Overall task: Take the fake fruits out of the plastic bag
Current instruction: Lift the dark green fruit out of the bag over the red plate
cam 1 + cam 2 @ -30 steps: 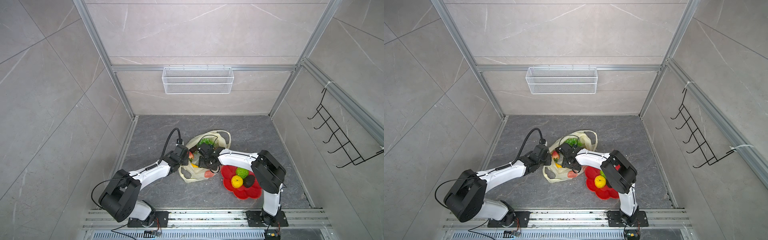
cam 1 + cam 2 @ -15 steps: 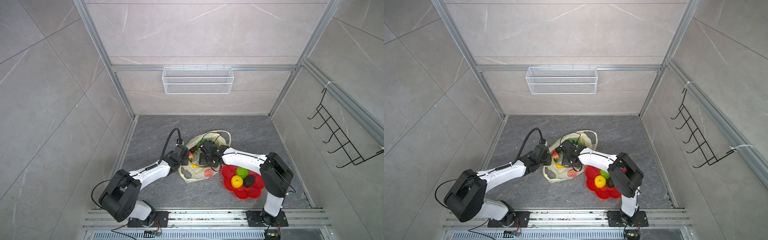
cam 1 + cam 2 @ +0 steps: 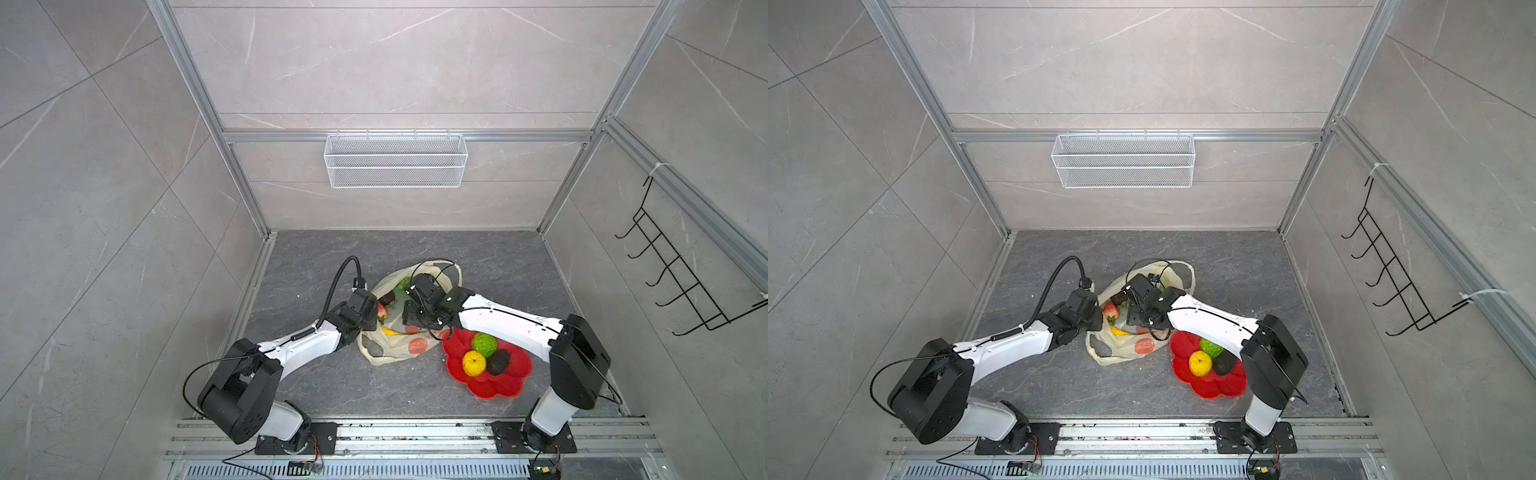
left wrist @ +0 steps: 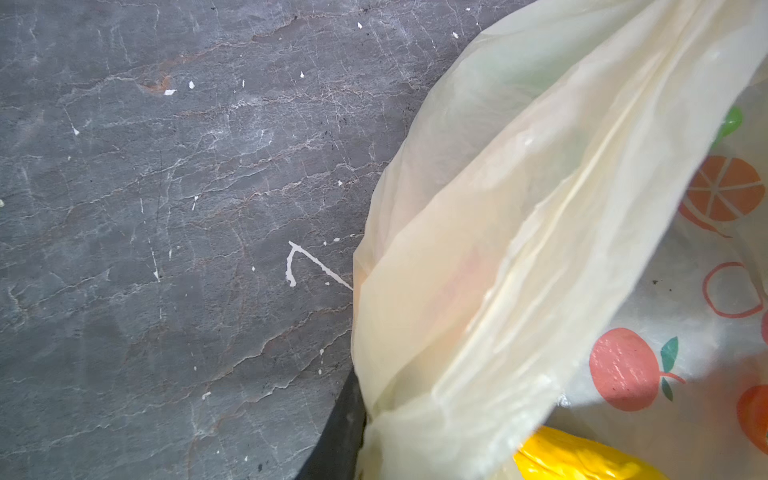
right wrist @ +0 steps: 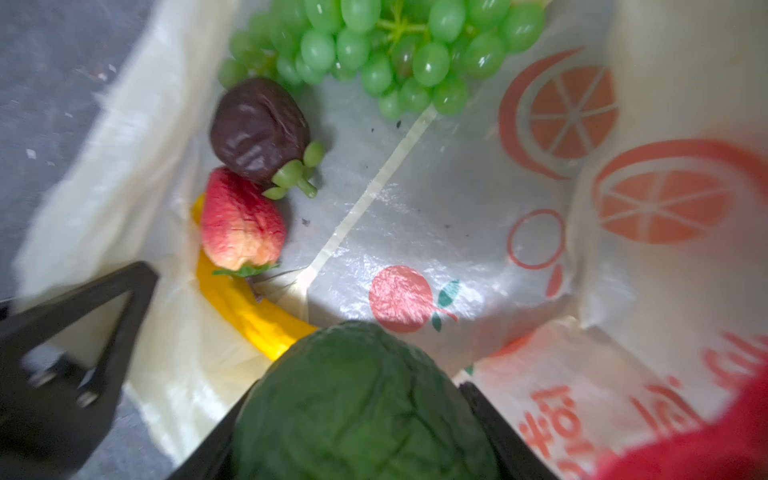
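The pale-yellow plastic bag (image 3: 390, 347) (image 3: 1121, 351) lies open on the floor between both arms. My left gripper (image 3: 376, 316) (image 4: 372, 440) is shut on the bag's gathered edge (image 4: 519, 249). My right gripper (image 3: 409, 313) (image 5: 357, 415) is over the bag's mouth, shut on a dark green avocado (image 5: 361, 407). Inside the bag lie a green grape bunch (image 5: 382, 45), a dark fruit (image 5: 257, 129), a red strawberry (image 5: 241, 220) (image 3: 1111, 311) and a yellow banana (image 5: 249, 307) (image 4: 582, 457).
A red flower-shaped plate (image 3: 498, 388) (image 3: 1219, 388) lies right of the bag, under the right forearm. It holds a bumpy green fruit (image 3: 484, 343), a yellow lemon (image 3: 473, 362) and a dark avocado (image 3: 497, 362). A wire basket (image 3: 395, 160) hangs on the back wall.
The right arm's elbow has swung to the right and its wrist has lifted a little over the bag. The left arm has not moved.
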`<state>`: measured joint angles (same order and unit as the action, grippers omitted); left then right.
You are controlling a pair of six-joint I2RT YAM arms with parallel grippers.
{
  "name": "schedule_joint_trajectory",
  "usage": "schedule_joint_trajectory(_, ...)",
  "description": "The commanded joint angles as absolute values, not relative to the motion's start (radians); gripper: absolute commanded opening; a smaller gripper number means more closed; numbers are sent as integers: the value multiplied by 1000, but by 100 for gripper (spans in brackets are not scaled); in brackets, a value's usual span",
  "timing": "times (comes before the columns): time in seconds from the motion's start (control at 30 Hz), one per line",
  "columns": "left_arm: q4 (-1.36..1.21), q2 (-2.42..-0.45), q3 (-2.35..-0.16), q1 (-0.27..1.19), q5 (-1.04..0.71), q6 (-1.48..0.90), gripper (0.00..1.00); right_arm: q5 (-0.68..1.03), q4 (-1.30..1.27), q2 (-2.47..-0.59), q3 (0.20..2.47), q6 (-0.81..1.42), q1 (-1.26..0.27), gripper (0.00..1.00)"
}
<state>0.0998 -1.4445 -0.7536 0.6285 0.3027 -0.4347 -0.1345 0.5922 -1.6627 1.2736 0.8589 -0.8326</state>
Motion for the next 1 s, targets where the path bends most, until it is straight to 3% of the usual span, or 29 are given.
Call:
schedule_joint_trajectory(0.0, 88, -1441, -778, 625, 293, -428, 18, -178, 691, -1560, 1239, 836, -836, 62)
schedule_joint_trajectory(0.97, 86, -1478, -787, 626, 300, -426, 18, -128, 1168, -1092, 914, 983, -862, 59)
